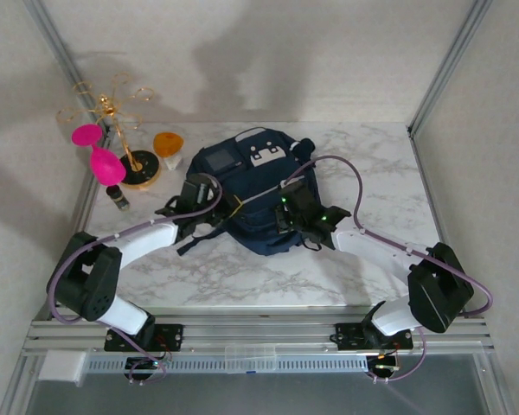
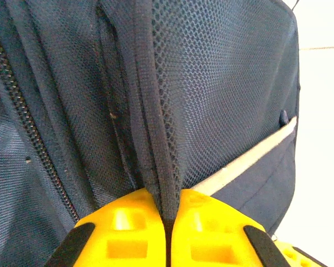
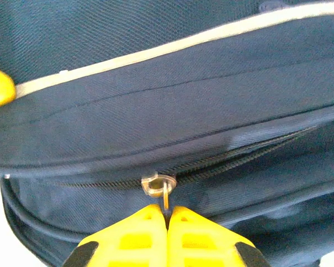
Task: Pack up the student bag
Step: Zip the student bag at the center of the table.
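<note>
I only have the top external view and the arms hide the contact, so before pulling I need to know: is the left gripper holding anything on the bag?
Observer: Yes. The left gripper has its jaws shut on a raised fabric seam of the student bag, beside the mesh side pocket.
Operator: And the right one?
Observer: The right gripper pinches the metal zipper pull between shut jaws.
Operator: Which zipper?
Observer: The one running below the pale stripe in the right wrist view.

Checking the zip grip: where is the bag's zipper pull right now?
In the right wrist view, the zipper pull sits low centre on the student bag, its tab pinched in the shut right gripper.
</note>
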### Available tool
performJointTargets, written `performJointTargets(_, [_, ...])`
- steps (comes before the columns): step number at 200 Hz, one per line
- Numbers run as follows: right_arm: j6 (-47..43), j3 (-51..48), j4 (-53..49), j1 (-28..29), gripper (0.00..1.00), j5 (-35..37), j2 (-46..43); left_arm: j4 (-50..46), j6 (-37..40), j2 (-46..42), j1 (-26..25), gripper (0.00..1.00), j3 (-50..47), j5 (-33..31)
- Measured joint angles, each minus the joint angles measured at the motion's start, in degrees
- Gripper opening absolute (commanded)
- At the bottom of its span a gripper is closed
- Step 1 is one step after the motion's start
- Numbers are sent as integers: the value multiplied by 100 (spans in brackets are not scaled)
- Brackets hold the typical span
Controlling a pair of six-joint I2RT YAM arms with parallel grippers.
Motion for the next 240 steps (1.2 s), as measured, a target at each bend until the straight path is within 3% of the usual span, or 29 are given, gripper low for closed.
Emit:
performJointTargets(16, [-68,76,107,94,0,-214,33,-302,490,-26,332,35,142,221])
performJointTargets(39, [-61,149,131,229,0,-216,109,-490,691,-229,597,52,160,107])
performJointTargets(59, [-44,146,133,227,0,-245,125,-278,350,-728,374,57,-90,-133])
performJointTargets(97, [9,114,195,229,0,-243,127,780,-1228,-1405,-927,63,-1027,-691])
performJointTargets(140, [22,33,291,229,0,-243,131,1290,-2597,-914,-1482,61,-1110,-1580])
performJointTargets(185, [-7,-59,411,227,0,-238,131,1421,-3265,-55,-1528,46,-632,-2155])
performJointTargets(200, [-46,-79,417,227,0,-238,153,1362,-3359,120,-1578,38,-564,-2271])
performJointTargets(240, [-122,-94,428,227,0,-90,271,970,-3377,229,-1582,5,-369,-2511])
